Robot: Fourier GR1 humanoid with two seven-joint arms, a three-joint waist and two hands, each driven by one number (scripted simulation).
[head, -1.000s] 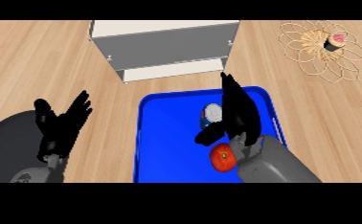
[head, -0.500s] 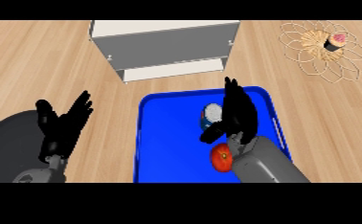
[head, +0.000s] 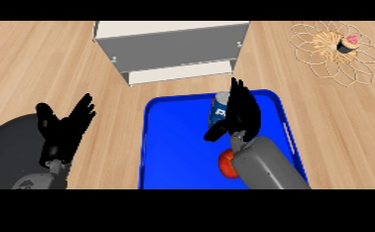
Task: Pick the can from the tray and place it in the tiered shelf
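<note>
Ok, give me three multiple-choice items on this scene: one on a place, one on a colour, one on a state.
1. Where is the can?
A. on the shelf's lower tier
B. on the tray
C. beside the wire trivet

2. What colour is the tray?
A. blue
B. green
C. white

3. How is the left hand?
A. curled round the can
C. open, on nothing
B. pressing the shelf

Answers:
1 B: the can stands near the tray's far edge, next to the right hand, short of the shelf.
2 A: its floor and rim are bright blue.
3 C: its fingers are spread over bare counter at the view's left.
</note>
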